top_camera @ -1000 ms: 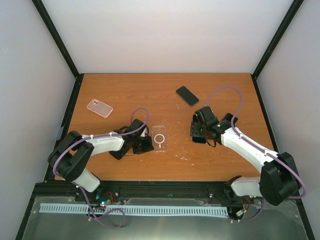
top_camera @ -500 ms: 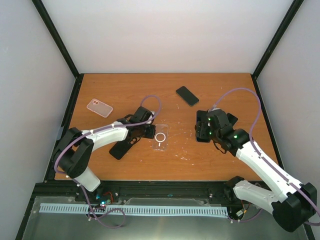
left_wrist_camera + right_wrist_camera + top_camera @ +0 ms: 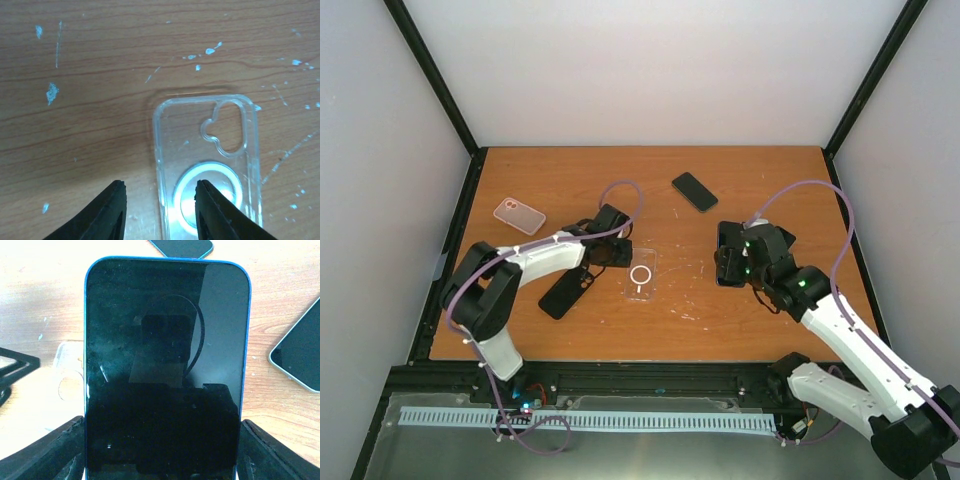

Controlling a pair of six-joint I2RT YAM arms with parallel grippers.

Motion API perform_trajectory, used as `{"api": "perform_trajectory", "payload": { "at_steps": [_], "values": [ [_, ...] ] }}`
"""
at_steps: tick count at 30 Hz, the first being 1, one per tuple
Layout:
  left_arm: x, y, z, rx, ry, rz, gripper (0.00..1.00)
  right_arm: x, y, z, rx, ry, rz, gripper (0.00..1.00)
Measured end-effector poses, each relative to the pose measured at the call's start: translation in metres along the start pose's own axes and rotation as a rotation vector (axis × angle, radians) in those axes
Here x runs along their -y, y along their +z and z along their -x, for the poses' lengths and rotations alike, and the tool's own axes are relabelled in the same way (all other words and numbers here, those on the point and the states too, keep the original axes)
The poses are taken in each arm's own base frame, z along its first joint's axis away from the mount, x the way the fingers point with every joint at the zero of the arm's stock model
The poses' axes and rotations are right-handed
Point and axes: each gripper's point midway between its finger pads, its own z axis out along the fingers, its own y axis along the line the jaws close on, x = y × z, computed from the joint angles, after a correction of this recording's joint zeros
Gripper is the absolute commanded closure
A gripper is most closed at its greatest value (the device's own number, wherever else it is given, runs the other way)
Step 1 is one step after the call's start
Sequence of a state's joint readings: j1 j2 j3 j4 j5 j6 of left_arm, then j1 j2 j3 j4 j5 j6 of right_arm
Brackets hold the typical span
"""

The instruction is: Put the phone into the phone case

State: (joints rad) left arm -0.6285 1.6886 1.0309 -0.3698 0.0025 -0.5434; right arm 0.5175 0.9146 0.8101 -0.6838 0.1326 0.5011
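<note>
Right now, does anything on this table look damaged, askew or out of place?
Nothing spilled or broken. The table is scuffed with pale flecks around the clear case, which lies flat. The blue phone sits straight in the right gripper.

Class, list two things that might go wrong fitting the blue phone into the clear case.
The left gripper stands open above the clear case, so the loose case may slide when pressed. Its finger hangs over the case and may block the blue phone held in the right gripper.
</note>
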Motion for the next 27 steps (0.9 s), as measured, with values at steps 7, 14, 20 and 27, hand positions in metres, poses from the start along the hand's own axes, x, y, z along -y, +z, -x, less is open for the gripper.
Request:
{"api": "perform_trajectory", "payload": {
  "at_steps": [7, 14, 20, 27],
  "values": [
    [-0.007, 0.034, -0.017, -0.095, -0.006, 0.014, 0.75, 0.003, -0.005, -0.002, 0.02, 0.003, 0.005, 0.33],
    [0.005, 0.047, -0.011, -0.107, 0.067, -0.041, 0.99, 0.003, -0.011, 0.0, 0.038, 0.006, 0.011, 0.33],
    [0.013, 0.049, -0.011, -0.106, 0.245, -0.068, 1.0, 0.007, -0.02, 0.001, 0.057, 0.008, 0.005, 0.33],
    [0.048, 0.028, -0.016, -0.029, 0.697, -0.15, 1.0, 0.01, -0.032, 0.004, 0.097, 0.014, 0.009, 0.33]
  ]
}}
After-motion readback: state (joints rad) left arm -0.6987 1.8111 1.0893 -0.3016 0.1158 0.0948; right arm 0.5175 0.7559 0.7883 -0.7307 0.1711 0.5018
